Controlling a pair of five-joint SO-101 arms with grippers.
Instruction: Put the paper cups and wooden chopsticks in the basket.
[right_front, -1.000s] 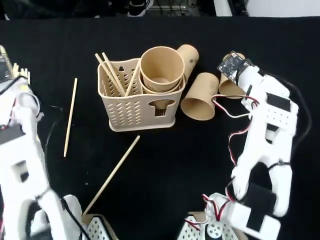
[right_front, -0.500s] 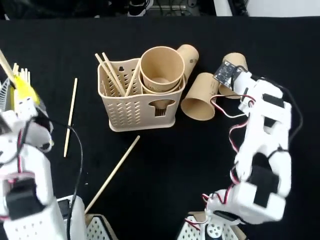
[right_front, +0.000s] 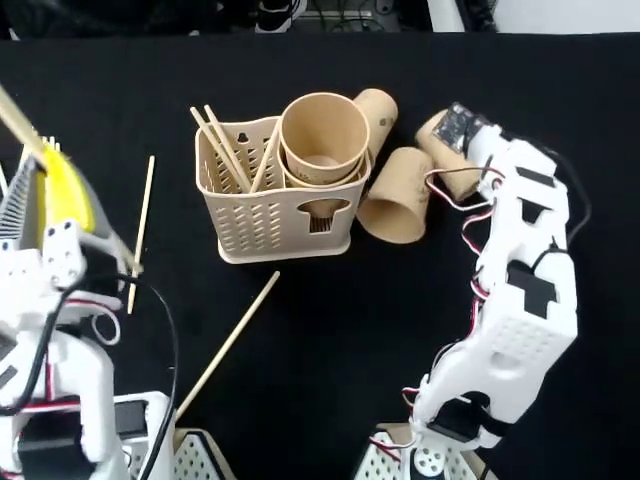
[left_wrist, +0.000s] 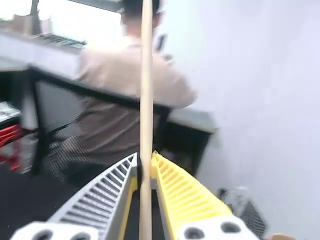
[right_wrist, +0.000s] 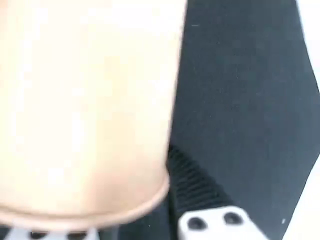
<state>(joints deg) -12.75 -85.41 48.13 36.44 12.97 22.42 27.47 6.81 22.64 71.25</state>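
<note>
- The left gripper (left_wrist: 145, 162) is up off the black table (right_front: 330, 330), on the left side. It is pinching one wooden chopstick (left_wrist: 146, 75) tight between its grey finger (left_wrist: 100, 195) and its yellow finger (left_wrist: 182, 195).
- The basket (right_front: 265, 225) stands in the middle of the table. A few chopsticks (right_front: 225, 150) lean in its left part. Stacked paper cups (right_front: 323, 135) stand in its right part.
- One cup (right_front: 380, 108) lies on its side just behind the basket. Another cup (right_front: 395, 205) lies just beside the basket's right end.
- The right gripper (right_front: 448, 140) is down at a third cup (right_wrist: 85, 100), a little further right. I cannot tell if it is squeezing that cup.
- A thin chopstick (right_front: 141, 232) lies on the table left of the basket. A longer chopstick (right_front: 225, 345) lies slanted in front of the basket.
</note>
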